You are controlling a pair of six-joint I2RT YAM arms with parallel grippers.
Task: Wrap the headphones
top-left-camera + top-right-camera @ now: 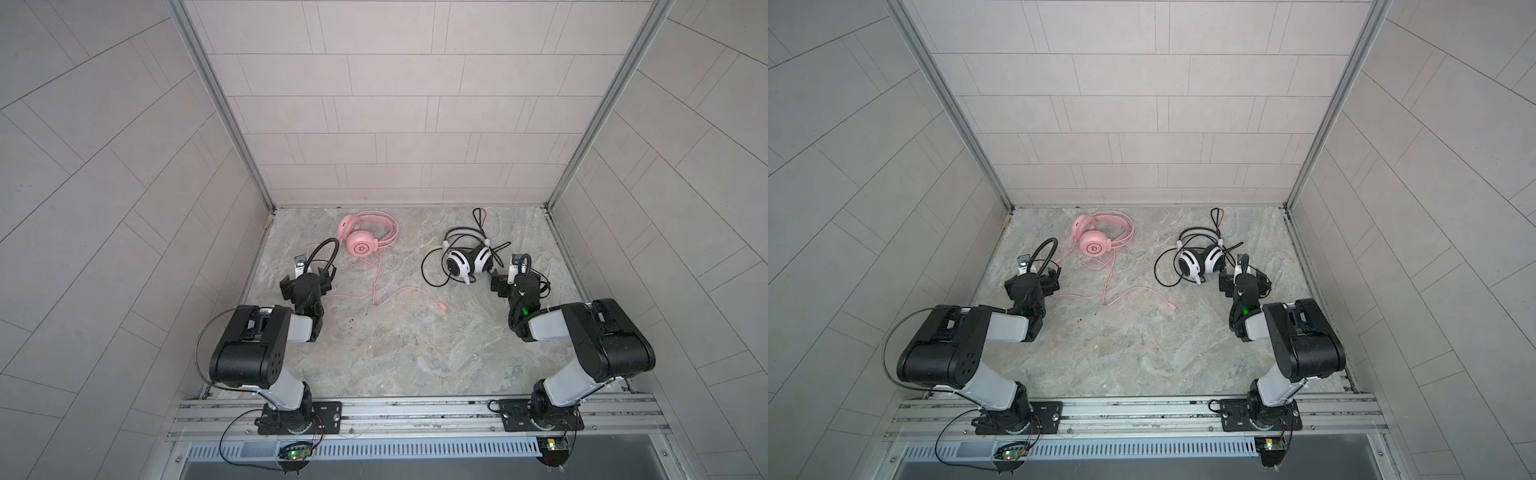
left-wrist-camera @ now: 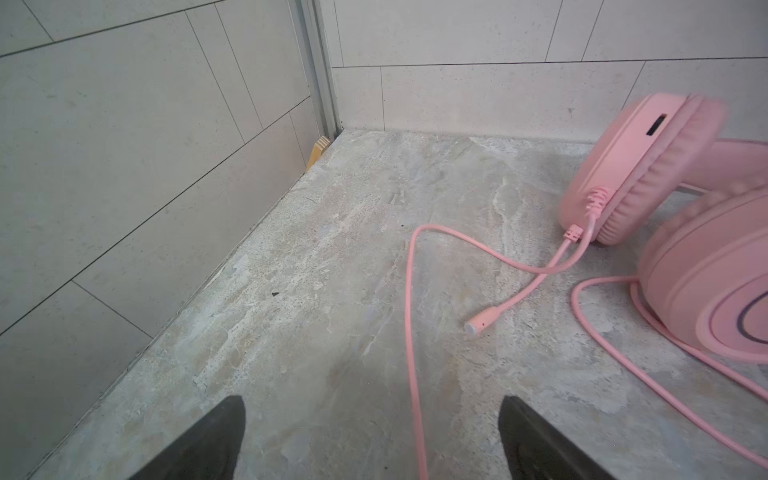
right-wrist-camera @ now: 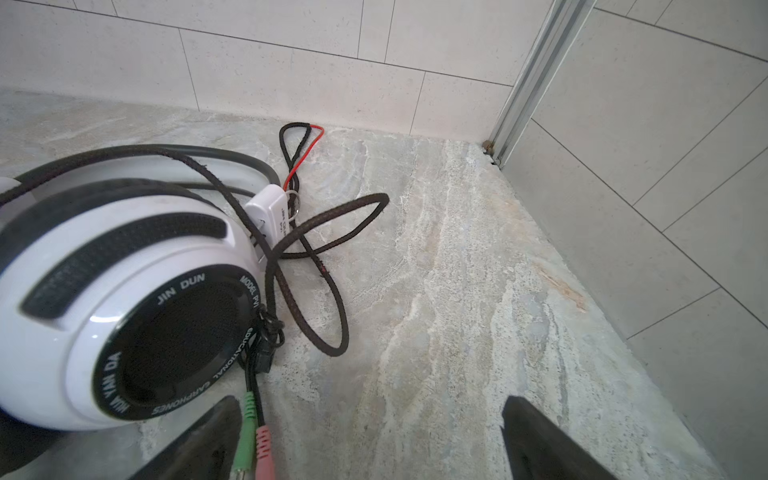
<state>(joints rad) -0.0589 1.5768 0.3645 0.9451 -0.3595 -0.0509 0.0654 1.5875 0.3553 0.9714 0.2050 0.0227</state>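
Observation:
In both top views the pink headphones [image 1: 360, 244] [image 1: 1095, 246] lie at the back left of the marble table. Their pink cable [image 1: 378, 286] trails forward in loose loops. The white-and-black headphones [image 1: 467, 259] [image 1: 1198, 262] lie at the back right, ringed by their black cable [image 1: 424, 266]. My left gripper [image 1: 306, 279] [image 2: 370, 401] is open just left of the pink set, and the pink cable [image 2: 411, 332] runs on the table between its jaws. My right gripper [image 1: 519, 279] [image 3: 371, 401] is open beside the white earcup [image 3: 104, 291], with the green and pink plugs [image 3: 253, 436] by one finger.
Tiled walls close in the table on three sides. A small wooden wedge [image 2: 319, 151] sits in the back left corner. The pink boom mic [image 2: 482, 322] rests on the table. The white end joint of the headband lies among the black cable loops [image 3: 328, 299]. An aluminium rail [image 1: 415, 415] carries both arm bases.

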